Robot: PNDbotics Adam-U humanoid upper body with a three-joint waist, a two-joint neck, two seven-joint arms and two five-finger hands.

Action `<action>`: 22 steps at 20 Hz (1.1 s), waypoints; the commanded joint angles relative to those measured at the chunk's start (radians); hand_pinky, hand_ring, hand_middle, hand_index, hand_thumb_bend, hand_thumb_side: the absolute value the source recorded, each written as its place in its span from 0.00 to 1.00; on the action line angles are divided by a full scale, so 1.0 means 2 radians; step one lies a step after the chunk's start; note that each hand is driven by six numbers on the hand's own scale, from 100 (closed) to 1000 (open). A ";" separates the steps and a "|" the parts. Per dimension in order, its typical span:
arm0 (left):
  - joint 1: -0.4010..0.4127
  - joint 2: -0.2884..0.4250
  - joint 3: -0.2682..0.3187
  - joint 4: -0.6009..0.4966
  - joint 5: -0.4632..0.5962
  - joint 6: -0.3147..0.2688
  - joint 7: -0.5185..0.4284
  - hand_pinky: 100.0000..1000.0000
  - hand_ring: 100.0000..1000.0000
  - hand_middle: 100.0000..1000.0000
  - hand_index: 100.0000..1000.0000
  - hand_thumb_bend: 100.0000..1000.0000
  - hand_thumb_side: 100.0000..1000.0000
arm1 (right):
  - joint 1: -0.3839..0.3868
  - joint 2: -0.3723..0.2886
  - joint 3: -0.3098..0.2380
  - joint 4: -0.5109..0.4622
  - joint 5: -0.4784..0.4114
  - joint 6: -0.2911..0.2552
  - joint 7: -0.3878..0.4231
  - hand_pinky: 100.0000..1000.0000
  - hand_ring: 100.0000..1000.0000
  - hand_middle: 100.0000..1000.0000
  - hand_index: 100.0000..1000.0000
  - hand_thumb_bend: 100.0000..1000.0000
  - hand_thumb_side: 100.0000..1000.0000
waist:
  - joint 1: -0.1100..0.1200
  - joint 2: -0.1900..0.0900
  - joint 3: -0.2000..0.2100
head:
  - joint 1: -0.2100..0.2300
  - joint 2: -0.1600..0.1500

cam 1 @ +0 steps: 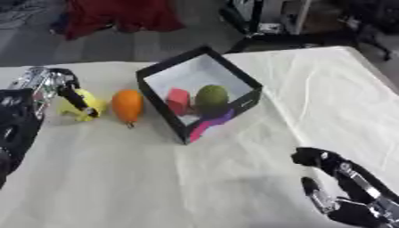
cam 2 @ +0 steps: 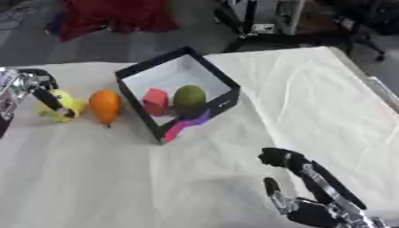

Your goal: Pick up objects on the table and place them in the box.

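Left hand (cam 1: 61,91), fingers (cam 1: 78,103) curled over the yellow object (cam 1: 87,107) directly beneath them; orange fruit (cam 1: 127,106) just beyond, then the box (cam 1: 165,111). Right hand (cam 1: 343,187) idles open, well apart.

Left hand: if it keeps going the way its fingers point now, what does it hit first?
The left hand has fingers angled down onto the yellow object, apparently already touching it. That comes first; the orange fruit lies just beyond. Depth is unclear.

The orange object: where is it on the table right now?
The orange object lies on the table's left side, just left of the black box and outside it. The yellow object sits on its other side, under the left robot hand.
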 commanded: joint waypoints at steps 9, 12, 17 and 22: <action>-0.002 0.012 0.009 -0.006 0.002 0.000 -0.002 0.77 0.65 0.70 0.80 0.33 0.22 | -0.003 -0.006 -0.003 -0.006 0.002 -0.001 -0.002 0.86 0.81 0.77 0.88 0.00 0.28 | -0.004 -0.009 0.002 | -0.001 -0.001; -0.002 0.012 0.009 -0.010 0.003 -0.002 0.007 0.70 0.55 0.59 0.72 0.12 0.14 | -0.003 -0.006 -0.003 -0.006 0.002 -0.001 -0.002 0.86 0.81 0.77 0.88 0.00 0.27 | -0.005 -0.009 0.002 | -0.001 -0.001; -0.004 0.018 0.009 -0.023 0.007 -0.007 0.032 0.56 0.42 0.43 0.60 0.00 0.11 | -0.003 -0.006 -0.003 -0.005 0.002 -0.001 -0.002 0.86 0.81 0.77 0.88 0.00 0.27 | -0.005 -0.009 0.002 | -0.001 -0.001; -0.013 0.035 0.003 -0.051 0.013 -0.017 0.042 0.47 0.32 0.32 0.49 0.00 0.14 | -0.003 -0.007 -0.004 -0.005 0.002 0.000 -0.002 0.86 0.81 0.77 0.88 0.00 0.28 | -0.004 -0.011 0.001 | -0.001 -0.001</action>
